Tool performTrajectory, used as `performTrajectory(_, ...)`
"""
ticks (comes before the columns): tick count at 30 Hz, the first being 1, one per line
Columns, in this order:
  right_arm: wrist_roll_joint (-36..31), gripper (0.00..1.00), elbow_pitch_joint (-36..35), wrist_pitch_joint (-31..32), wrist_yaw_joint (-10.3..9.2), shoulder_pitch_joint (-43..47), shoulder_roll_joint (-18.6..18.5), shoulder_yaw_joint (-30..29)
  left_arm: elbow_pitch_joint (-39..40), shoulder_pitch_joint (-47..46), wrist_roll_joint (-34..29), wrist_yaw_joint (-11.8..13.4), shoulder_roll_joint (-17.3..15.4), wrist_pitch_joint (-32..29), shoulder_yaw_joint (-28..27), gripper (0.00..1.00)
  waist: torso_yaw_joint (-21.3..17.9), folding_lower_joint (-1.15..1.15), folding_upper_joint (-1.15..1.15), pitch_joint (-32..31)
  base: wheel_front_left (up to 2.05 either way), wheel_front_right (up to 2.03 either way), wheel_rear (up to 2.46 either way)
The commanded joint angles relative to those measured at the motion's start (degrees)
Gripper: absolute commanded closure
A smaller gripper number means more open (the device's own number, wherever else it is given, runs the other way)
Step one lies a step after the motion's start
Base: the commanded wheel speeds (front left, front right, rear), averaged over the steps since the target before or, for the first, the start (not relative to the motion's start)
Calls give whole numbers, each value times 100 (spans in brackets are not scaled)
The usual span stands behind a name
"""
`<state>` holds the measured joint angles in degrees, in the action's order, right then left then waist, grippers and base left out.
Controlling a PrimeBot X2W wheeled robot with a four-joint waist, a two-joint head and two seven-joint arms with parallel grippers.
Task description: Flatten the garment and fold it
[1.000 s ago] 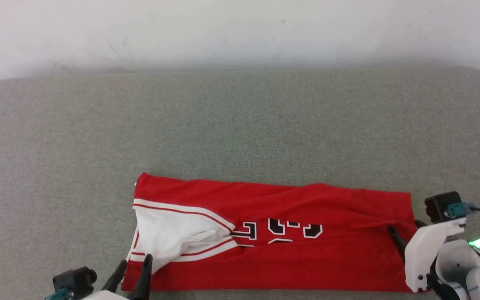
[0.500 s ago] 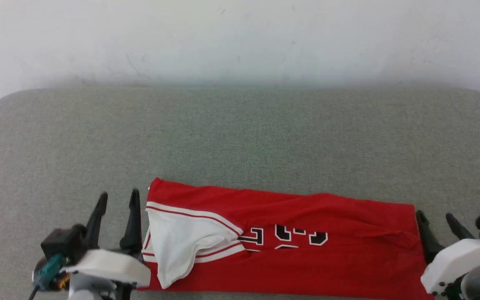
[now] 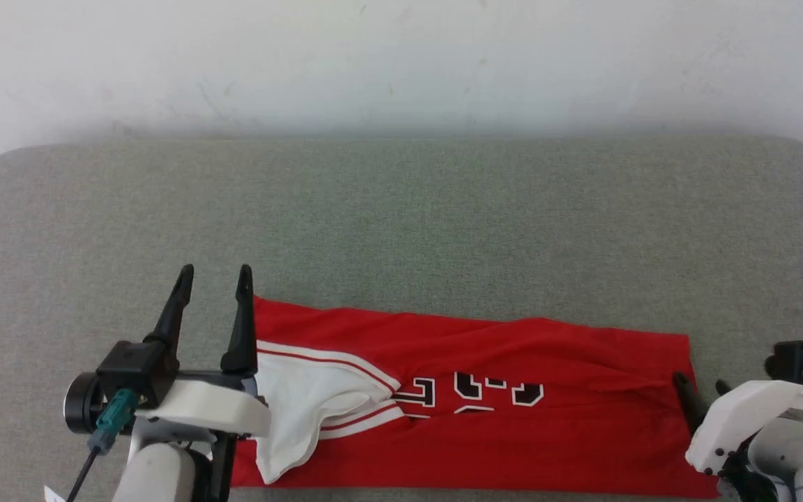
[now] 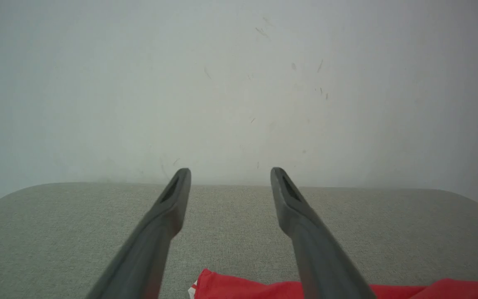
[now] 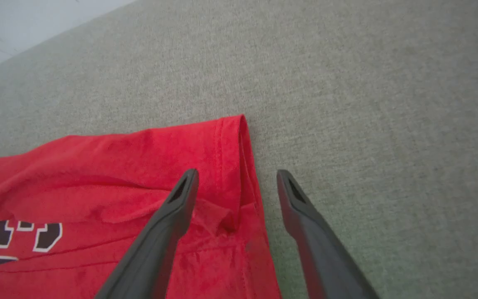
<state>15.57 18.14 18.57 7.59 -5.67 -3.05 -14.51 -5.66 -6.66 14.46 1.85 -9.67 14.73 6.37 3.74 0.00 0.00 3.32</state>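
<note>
The garment (image 3: 485, 369) lies folded into a long red band near the front of the grey surface, a white sleeve (image 3: 304, 411) with striped trim flopped over its left end and black white-outlined lettering (image 3: 485, 390) mid-band. My left gripper (image 3: 213, 275) stands open, raised at the garment's far left corner (image 4: 222, 286), nothing between its fingers. My right gripper (image 3: 701, 383) is open at the garment's right end; in the right wrist view its fingers straddle the hemmed right edge (image 5: 243, 166), one finger over red cloth, the other over bare surface.
The grey fabric-covered surface (image 3: 401, 223) stretches wide beyond the garment, with rounded far corners. A pale scuffed wall (image 3: 401, 63) rises right behind its far edge. A cable (image 3: 88, 464) hangs from the left wrist.
My left gripper rose from the sleeve at the front left and moved to the far left corner. My right gripper stayed at the right edge. The head view shifted.
</note>
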Motion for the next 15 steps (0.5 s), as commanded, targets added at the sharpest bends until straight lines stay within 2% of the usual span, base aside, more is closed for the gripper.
performTrajectory(1,-85,0,145,143,-10,-129,16,11,-52,-140,-86,-70,41,26,-52,0,-9,0,0,13,0,0,0)
performTrajectory(5,-382,0,547,764,-10,-266,16,-13,-205,-193,-198,-191,129,26,-170,0,-14,0,0,36,0,0,0)
performTrajectory(9,-493,0,645,1248,-10,-329,17,69,-283,-207,-282,-281,212,27,-271,0,-4,0,0,60,0,0,0)
performTrajectory(10,-496,5,650,1379,-10,-322,17,119,-302,-200,-299,-302,231,27,-292,0,-4,0,0,60,0,0,0)
performTrajectory(11,-492,51,642,1510,-10,-310,17,175,-318,-194,-319,-321,247,27,-310,0,-5,0,0,59,0,0,0)
performTrajectory(13,-467,95,572,1715,-10,-281,17,287,-338,-178,-352,-352,282,27,-348,0,-8,0,0,58,0,0,0)
performTrajectory(14,-454,100,513,1771,-10,-267,17,321,-350,-171,-364,-366,298,27,-368,0,-13,0,0,59,0,0,0)
performTrajectory(15,-444,100,457,1810,-10,-252,17,336,-359,-166,-374,-380,313,27,-389,0,-16,0,0,60,0,0,0)
